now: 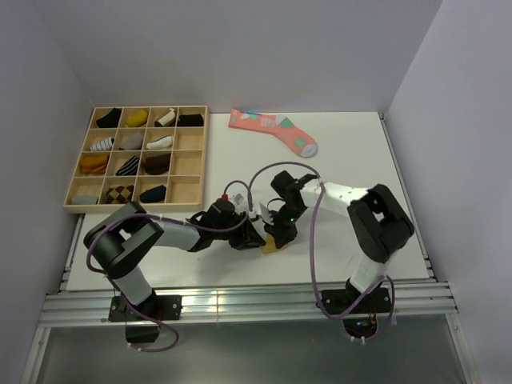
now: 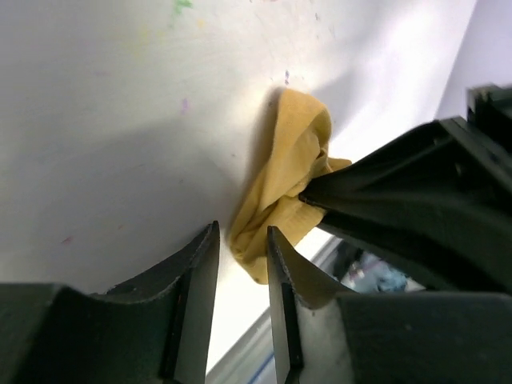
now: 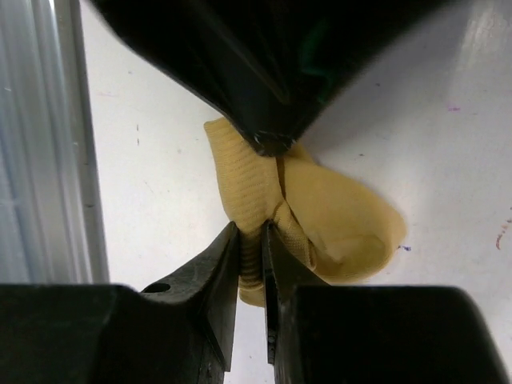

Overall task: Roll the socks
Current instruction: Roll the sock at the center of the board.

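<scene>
Crumpled mustard-yellow fabric ankle sock (image 3: 344, 216) lying bunched on white table (image 1: 360, 160), toward near edge, under both arms' tips. Right gripper (image 3: 250, 232) pinching ribbed fold of sock, jaws standing almost together with cloth squeezed between. Left gripper (image 2: 242, 234) standing partly parted, clamping nothing, with sock's end sitting right at its fingertips. Both grippers meeting close together over sock. Long pink sock with teal and white patches (image 1: 272, 128) lying flat at far side, well apart. Wooden divided tray (image 1: 132, 207) sitting at far left, holding rolled socks in its compartments.
</scene>
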You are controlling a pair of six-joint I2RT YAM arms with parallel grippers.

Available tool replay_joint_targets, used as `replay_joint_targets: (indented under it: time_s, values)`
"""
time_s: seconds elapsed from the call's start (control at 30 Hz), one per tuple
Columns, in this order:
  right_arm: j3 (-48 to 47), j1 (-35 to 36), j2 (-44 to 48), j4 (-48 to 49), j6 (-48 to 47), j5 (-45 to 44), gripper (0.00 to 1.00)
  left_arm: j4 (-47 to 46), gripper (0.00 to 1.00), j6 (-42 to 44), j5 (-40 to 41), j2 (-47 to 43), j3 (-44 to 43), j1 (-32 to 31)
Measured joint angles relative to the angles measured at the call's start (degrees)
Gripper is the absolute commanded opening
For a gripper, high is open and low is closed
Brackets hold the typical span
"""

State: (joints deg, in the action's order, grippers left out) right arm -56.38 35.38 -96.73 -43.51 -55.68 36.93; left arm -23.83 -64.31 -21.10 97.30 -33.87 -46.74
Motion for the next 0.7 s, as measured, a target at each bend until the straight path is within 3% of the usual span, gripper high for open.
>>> replay_joint_targets:
  time_s: [0.33, 0.57, 0.7]
  values:
    - [-15.1, -4.59, -16.24, -16.72, 0.55, 6.54, 0.09, 1.68, 0.4, 3.28, 15.06, -8.83, 4.17, -4.04]
    - [-22.12, -5.33, -23.34, -23.96, 2.82, 7.43, 0.09, 1.03, 0.42, 13.22, 24.46, -13.07, 4.39, -9.6]
    - [-24.55, -5.73, -25.86, -26.49, 4.44, 7.67, 0.09, -1.05, 0.43, 18.58, 25.99, -13.49, 4.39, -11.61]
